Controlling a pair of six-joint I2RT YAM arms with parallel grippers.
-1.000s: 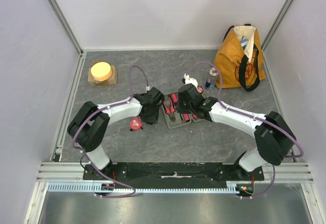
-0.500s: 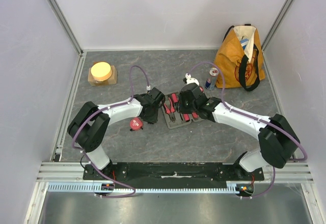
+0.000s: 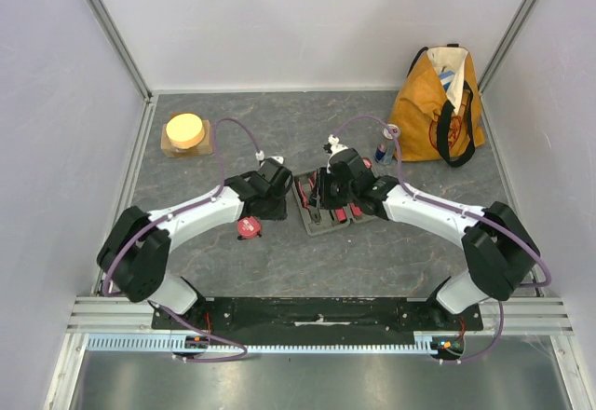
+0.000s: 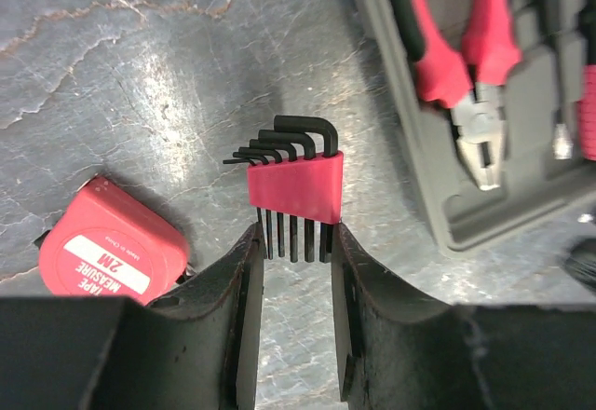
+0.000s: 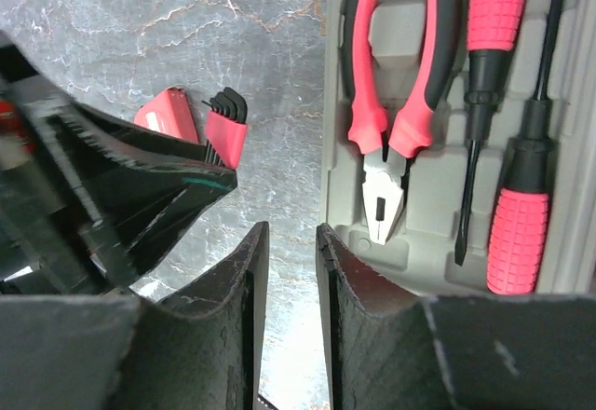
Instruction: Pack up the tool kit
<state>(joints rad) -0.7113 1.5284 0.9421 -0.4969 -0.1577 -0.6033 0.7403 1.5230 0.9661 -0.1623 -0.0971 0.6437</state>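
Observation:
The grey tool kit case (image 3: pixel 321 216) lies open at mid-table, with red-and-black pliers (image 5: pixel 386 121) and two screwdrivers (image 5: pixel 517 224) in its slots. My left gripper (image 4: pixel 293 238) is just left of the case (image 4: pixel 447 214). It is shut on the long ends of a set of black hex keys in a red holder (image 4: pixel 296 186). The round red tape measure (image 4: pixel 107 252) lies on the table to its left. My right gripper (image 5: pixel 291 235) hangs over the case's left edge (image 5: pixel 410 196). Its jaws are open a narrow gap with nothing between them.
An orange tote bag (image 3: pixel 438 102) stands at the back right with a drinks can (image 3: pixel 386 140) beside it. A yellow disc on a wooden block (image 3: pixel 186 132) sits at the back left. The two gripper heads (image 3: pixel 270 196) (image 3: pixel 326 191) are close together, only the right one over the case.
My left jaws have closed onto the hex key set, and that arm has lifted a little. The right gripper has opened slightly and shifted a little left.

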